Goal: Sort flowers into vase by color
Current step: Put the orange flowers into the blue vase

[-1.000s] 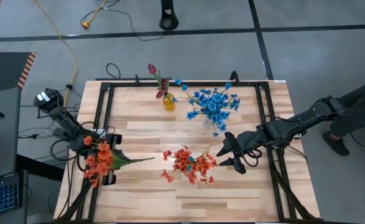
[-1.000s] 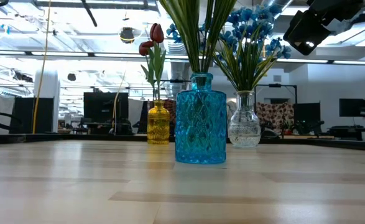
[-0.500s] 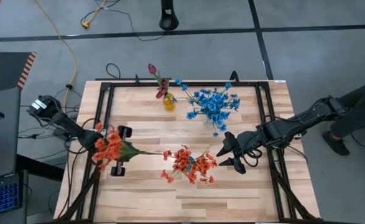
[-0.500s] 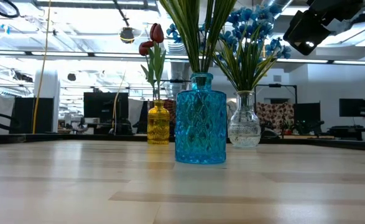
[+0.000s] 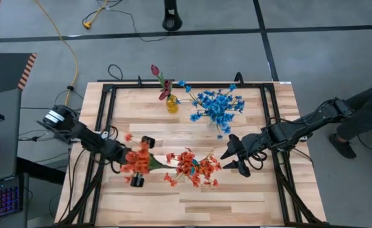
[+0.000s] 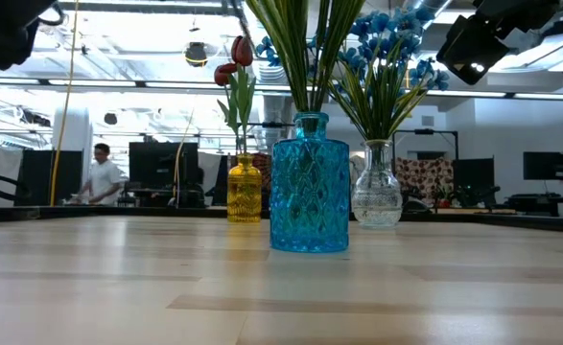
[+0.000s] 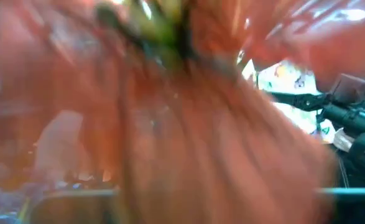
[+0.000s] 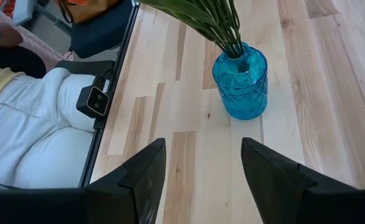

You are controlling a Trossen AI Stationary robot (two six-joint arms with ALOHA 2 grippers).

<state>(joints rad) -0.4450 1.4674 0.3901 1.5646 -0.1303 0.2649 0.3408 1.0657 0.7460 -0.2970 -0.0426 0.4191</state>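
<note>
Carrying an orange-red spray (image 5: 137, 158) clenched by its stem, the left gripper (image 5: 130, 166) hangs over the left of the bench (image 5: 236, 196), just beside the orange bunch (image 5: 192, 166) standing in the blue vase (image 6: 309, 182). Far off, maroon buds (image 5: 156, 71) sit in the yellow vase (image 6: 245, 190) and blue blossoms (image 5: 218, 106) in the clear vase (image 6: 376, 186). On the right, the right gripper (image 5: 234, 154) waits released. My worry: the incoming leaves snag the bunch already in there and tip that vase.

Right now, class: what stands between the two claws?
High view: the orange-red flowers in their blue vase stand between the left claw and the right claw.
</note>
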